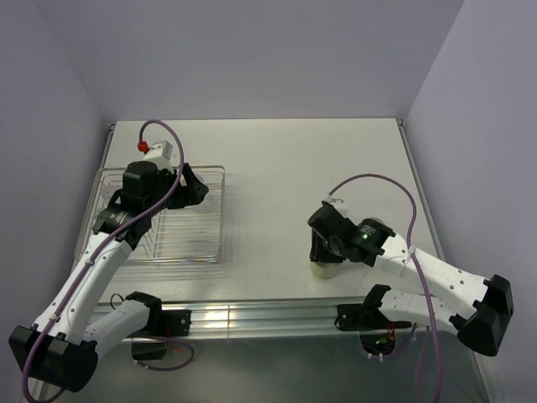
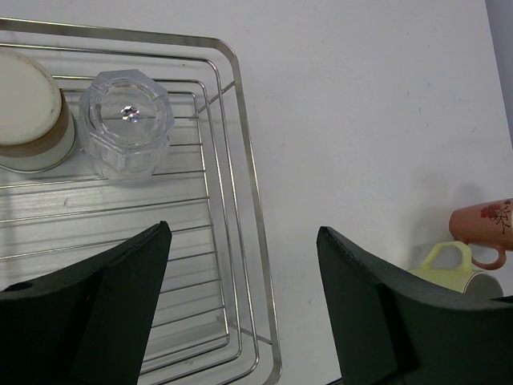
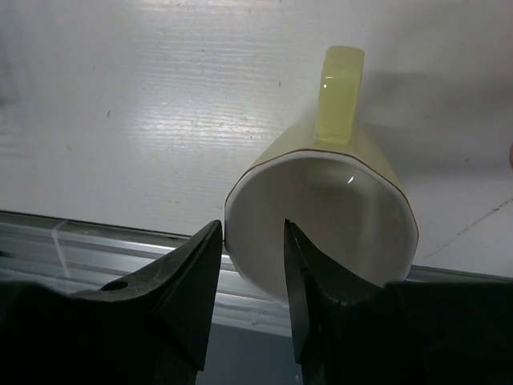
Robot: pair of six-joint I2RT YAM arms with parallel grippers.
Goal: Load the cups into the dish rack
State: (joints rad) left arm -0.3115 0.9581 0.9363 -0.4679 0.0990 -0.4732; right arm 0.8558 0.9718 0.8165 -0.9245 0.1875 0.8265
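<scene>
The silver wire dish rack (image 1: pixel 201 243) lies at the left; its rim also shows in the left wrist view (image 2: pixel 255 241). A clear glass tumbler (image 2: pixel 128 124) and a brown-and-cream cup (image 2: pixel 28 112) stand upside down in it. My left gripper (image 2: pixel 240 228) is open and empty above the rack's right edge (image 1: pixel 197 189). My right gripper (image 3: pixel 253 223) straddles the rim of the pale yellow-green mug (image 3: pixel 337 208), one finger outside and one inside, with a gap still showing. The mug sits by the table's front edge (image 1: pixel 325 269). A salmon-orange mug (image 2: pixel 481 228) is next to it. The other tumblers are hidden.
An aluminium rail (image 1: pixel 252 315) runs along the table's front edge, just below the yellow-green mug. The right arm's body (image 1: pixel 361 239) covers the salmon-orange mug and part of the yellow-green one in the top view. White walls close the table on three sides.
</scene>
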